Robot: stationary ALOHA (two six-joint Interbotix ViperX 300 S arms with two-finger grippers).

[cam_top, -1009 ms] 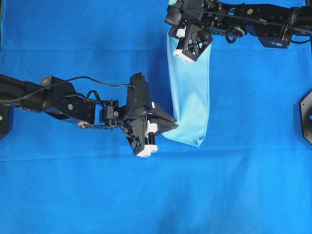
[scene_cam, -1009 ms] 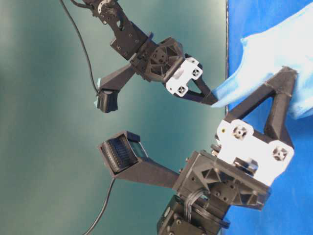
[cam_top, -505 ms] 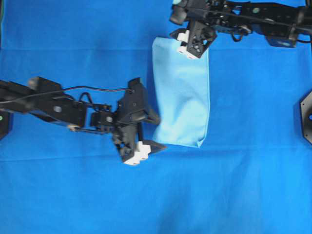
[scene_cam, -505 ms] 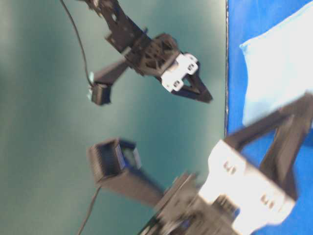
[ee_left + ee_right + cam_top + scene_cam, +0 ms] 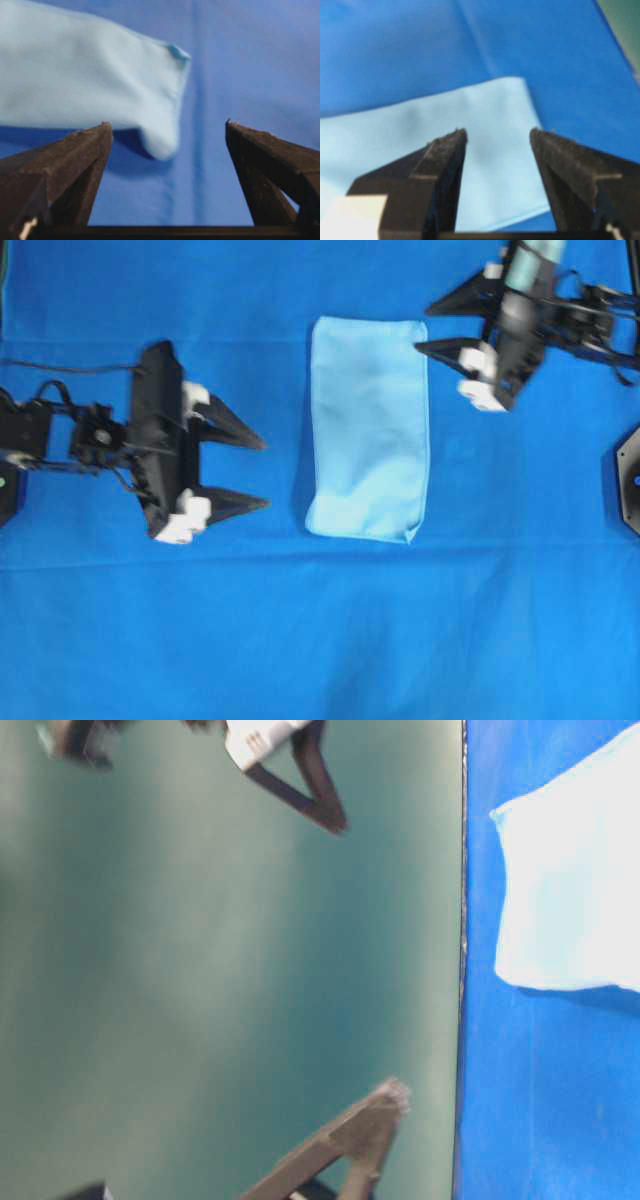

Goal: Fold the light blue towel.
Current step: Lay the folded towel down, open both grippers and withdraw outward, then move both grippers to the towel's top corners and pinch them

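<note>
Overhead exterior — light blue towel flat, apart from fingers

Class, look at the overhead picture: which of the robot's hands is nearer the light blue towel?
Right. The right hand hangs open at the light blue towel's top right corner; the left hand, also open, sits apart, left of it.

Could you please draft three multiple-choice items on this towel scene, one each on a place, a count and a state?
1. Where does the light blue towel lie on the royal-blue cloth?
A. between the two hands
B. under the left hand
C. off the cloth's edge

2. How many light blue towels are in view?
A. one
B. two
C. three

3. What state is the left hand in?
A. shut on the towel
B. open and empty
C. shut on nothing

Answers:
1. A: overhead, the towel sits apart from the left hand and the right hand, between them.
2. A: only one pale towel shows.
3. B: its fingers stand apart with nothing between.
</note>
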